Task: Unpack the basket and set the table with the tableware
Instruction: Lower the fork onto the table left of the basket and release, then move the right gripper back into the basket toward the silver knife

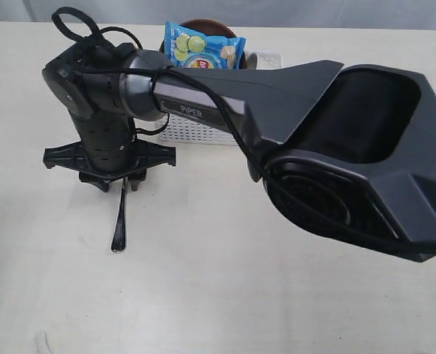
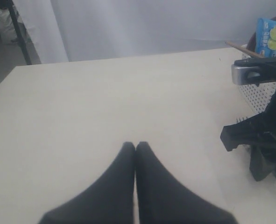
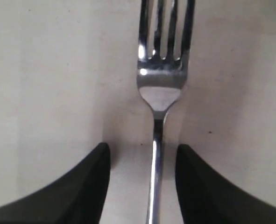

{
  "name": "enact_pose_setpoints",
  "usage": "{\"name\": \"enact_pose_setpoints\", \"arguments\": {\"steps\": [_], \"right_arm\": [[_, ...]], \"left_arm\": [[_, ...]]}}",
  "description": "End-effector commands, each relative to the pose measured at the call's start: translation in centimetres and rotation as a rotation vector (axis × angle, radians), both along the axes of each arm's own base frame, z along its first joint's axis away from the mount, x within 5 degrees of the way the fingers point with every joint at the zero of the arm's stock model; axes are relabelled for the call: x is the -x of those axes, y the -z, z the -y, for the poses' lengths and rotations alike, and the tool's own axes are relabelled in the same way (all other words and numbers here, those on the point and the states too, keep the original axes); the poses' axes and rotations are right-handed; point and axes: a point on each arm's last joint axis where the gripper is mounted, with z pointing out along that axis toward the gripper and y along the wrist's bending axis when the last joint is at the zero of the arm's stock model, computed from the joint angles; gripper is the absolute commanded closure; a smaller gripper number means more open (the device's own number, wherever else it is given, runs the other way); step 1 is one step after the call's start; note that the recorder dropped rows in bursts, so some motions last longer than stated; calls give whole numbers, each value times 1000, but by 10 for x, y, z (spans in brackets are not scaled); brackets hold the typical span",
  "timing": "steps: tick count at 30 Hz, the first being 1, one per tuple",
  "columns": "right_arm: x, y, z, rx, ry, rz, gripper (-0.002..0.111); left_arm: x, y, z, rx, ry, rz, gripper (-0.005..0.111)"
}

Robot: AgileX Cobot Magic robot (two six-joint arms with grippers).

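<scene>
The steel fork (image 1: pixel 120 217) lies flat on the cream table (image 1: pixel 225 295), in front of the white lattice basket (image 1: pixel 195 131). My right gripper (image 1: pixel 122 182) points down over the fork's neck, open. In the right wrist view the fork (image 3: pixel 160 91) runs between the two fingers (image 3: pixel 142 149), which stand apart on either side of its handle without touching it. The round brown plate (image 1: pixel 212 26) shows behind the chip bag in the basket. A chopstick tip (image 2: pixel 240 47) sticks out above the basket (image 2: pixel 264 95). My left gripper (image 2: pixel 136 145) is shut and empty over bare table.
A blue chip bag (image 1: pixel 201 46) stands upright in the basket. The right arm's dark body (image 1: pixel 336 125) crosses the scene and hides much of the basket. In the left wrist view, the right gripper's black frame (image 2: pixel 257 135) stands beside the basket.
</scene>
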Motion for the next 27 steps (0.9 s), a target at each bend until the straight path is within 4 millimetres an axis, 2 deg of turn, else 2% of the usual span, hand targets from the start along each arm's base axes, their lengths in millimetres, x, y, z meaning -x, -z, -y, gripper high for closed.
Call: {"name": "enact_pose_setpoints", "arguments": {"steps": [1, 5, 6, 7, 8, 9, 10, 11, 12, 13, 15, 17, 27], "right_arm": [[-10, -20, 10, -9, -34, 10, 65], [-18, -54, 21, -52, -133, 47, 65], [-19, -79, 26, -107, -241, 64, 65], [-18, -90, 27, -129, -302, 75, 65], [-18, -118, 35, -176, -420, 122, 65], [-17, -132, 40, -186, -465, 154, 65], [-20, -158, 54, -185, -554, 227, 65], [-23, -168, 61, -176, -580, 261, 65], [-33, -186, 79, -139, -608, 333, 65], [-41, -196, 93, -103, -639, 375, 65], [-59, -200, 115, -60, -678, 401, 65], [-75, -192, 128, -23, -705, 397, 65], [-115, -130, 137, 64, -864, 346, 65]], "left_arm": [[0, 1, 0, 4, 5, 0, 107], [0, 1, 0, 4, 5, 0, 107], [0, 1, 0, 4, 5, 0, 107], [0, 1, 0, 4, 5, 0, 107], [0, 1, 0, 4, 5, 0, 107], [0, 1, 0, 4, 5, 0, 107], [0, 1, 0, 4, 5, 0, 107], [0, 1, 0, 4, 5, 0, 107], [0, 1, 0, 4, 5, 0, 107], [0, 1, 0, 4, 5, 0, 107], [0, 1, 0, 4, 5, 0, 107], [0, 1, 0, 4, 5, 0, 107], [0, 1, 0, 4, 5, 0, 107]]}}
